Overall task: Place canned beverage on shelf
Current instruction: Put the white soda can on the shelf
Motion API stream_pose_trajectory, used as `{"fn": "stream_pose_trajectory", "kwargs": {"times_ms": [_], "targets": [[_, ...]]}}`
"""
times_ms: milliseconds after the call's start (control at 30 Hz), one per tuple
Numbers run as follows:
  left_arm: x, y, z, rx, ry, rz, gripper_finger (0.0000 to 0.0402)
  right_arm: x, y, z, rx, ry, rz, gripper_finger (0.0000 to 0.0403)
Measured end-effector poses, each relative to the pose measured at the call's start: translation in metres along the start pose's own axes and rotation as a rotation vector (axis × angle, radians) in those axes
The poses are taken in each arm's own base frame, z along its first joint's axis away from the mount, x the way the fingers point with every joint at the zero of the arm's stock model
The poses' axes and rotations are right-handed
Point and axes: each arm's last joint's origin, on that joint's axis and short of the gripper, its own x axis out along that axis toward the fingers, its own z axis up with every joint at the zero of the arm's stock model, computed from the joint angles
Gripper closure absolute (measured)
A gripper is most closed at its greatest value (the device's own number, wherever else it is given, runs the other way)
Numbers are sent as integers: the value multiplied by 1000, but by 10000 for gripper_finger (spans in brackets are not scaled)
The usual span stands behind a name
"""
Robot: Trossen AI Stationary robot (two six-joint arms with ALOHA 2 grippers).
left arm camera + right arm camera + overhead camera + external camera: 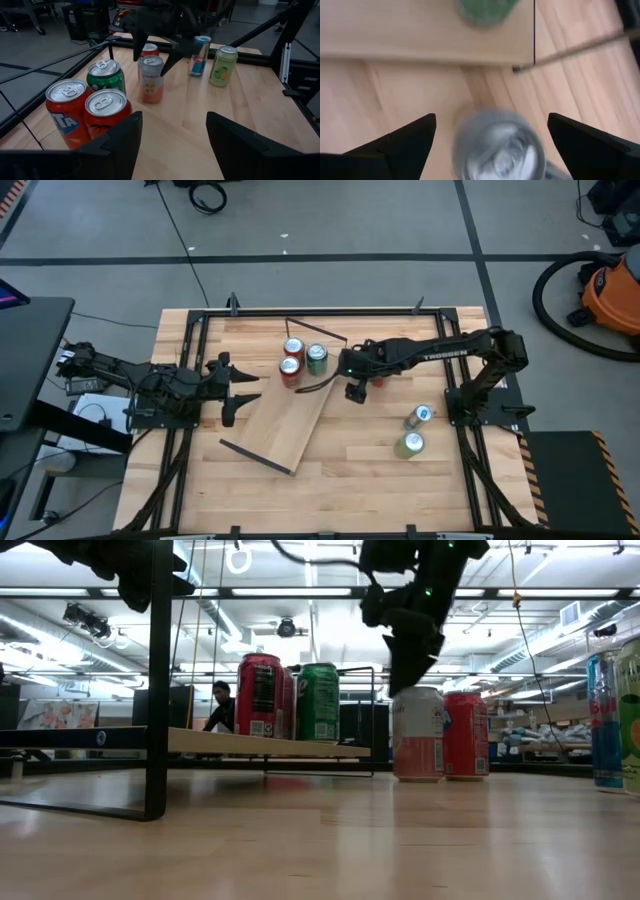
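The shelf (285,420), a long light-wood plank with dark wire brackets, lies slantwise on the table. Two red cans (67,110) and a green can (106,75) stand on its far end. A pale pink can (151,82) stands upright on the table just right of the shelf, with a red can (465,733) beside it. My right gripper (492,125) hangs open right above the pink can, pointing steeply down, one fingertip on either side of the can's top and apart from it. My left gripper (172,145) waits open at the table's left, holding nothing.
A slim blue can (422,415) and a lime-green can (409,444) stand on the table near the right arm's base. The shelf's wire bracket (155,690) stands close to the low camera. Bare tabletop lies along the near edge.
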Motion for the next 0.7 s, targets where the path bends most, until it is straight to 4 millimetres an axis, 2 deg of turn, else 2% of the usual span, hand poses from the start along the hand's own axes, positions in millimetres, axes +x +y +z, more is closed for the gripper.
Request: {"fn": "stream_pose_trajectory", "kwargs": {"times_ms": [267, 567, 700], "targets": [[0, 0, 0, 3, 1, 0, 170, 18, -3, -17, 11, 82, 24, 10], [0, 0, 0, 3, 1, 0, 170, 26, -1, -21, 39, 61, 64, 85], [0, 0, 0, 2, 1, 0, 170, 20, 2, -17, 62, 76, 103, 90]]}}
